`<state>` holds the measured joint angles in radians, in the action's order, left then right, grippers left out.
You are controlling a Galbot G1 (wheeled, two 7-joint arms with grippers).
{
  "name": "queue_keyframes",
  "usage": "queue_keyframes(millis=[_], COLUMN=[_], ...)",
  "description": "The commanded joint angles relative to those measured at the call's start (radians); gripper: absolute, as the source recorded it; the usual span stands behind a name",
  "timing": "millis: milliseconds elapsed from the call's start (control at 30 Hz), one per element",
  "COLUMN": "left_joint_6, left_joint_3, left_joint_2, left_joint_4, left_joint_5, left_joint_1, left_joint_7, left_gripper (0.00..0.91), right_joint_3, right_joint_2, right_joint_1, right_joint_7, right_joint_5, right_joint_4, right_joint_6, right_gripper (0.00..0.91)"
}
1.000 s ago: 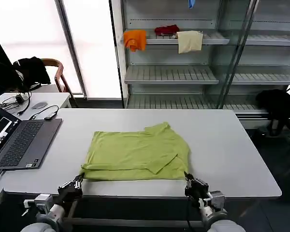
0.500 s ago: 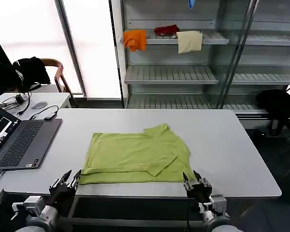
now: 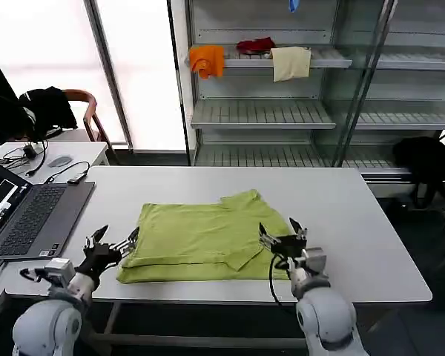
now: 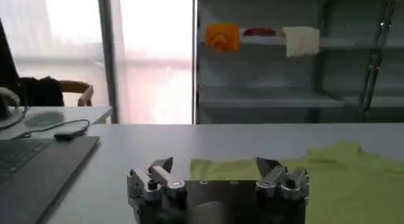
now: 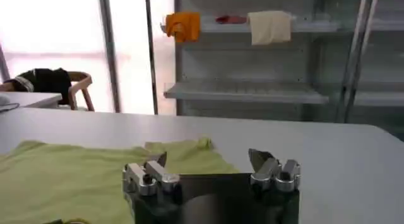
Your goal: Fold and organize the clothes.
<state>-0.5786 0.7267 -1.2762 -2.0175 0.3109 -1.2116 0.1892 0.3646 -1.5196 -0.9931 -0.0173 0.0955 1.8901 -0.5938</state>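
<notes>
- The folded lime T-shirt (image 3: 211, 239) lay on the white bench (image 3: 356, 222).
- The left pincer (image 3: 115, 242) hovered agape at its left edge.
- The right pincer (image 3: 282, 236) hovered agape over its right edge.

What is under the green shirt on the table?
The T-shirt lies folded flat on the white table, so the tabletop is under it. Its lower layers are covered by the top layer. Both open grippers, left and right, hover at its side edges.

Lime yellow-green T-shirt (image 3: 208, 241), folded flat into a rough rectangle, at the table's near middle.
</notes>
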Motion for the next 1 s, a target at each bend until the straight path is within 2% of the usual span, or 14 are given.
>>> queue_keyframes(millis=[33,200,467,700,1000], left_joint_6=[-0.003,-0.004,-0.004,-0.003,-0.003], left_joint_3=[-0.142,-0.185,-0.219,-0.218,-0.216], left_joint_2=[0.086,0.082,0.062,0.049,0.034], left_joint_4=[0.389,0.523,0.648,0.693,0.736], left_joint_5=[-0.015,-0.022,-0.063,-0.078,-0.101], left_joint_1=[0.355,0.441,0.517,0.533,0.547], left_joint_7=[0.051,0.064,0.084,0.09,0.088], left_gripper=[0.907,0.907,0.907,0.907,0.907], right_joint_3=[-0.027,-0.01,0.012,0.03,0.028], right_joint_2=[-0.056,-0.089,-0.133,-0.139,-0.136], right_joint_1=[0.316,0.411,0.502,0.528,0.521], right_joint_7=[-0.022,-0.014,-0.009,-0.005,0.004], right_joint_5=[0.045,0.007,-0.041,-0.07,-0.083], right_joint_4=[-0.392,-0.546,-0.687,-0.766,-0.784], right_joint_6=[0.0,0.003,0.005,0.007,0.008], right_gripper=[0.907,0.907,0.907,0.907,0.907])
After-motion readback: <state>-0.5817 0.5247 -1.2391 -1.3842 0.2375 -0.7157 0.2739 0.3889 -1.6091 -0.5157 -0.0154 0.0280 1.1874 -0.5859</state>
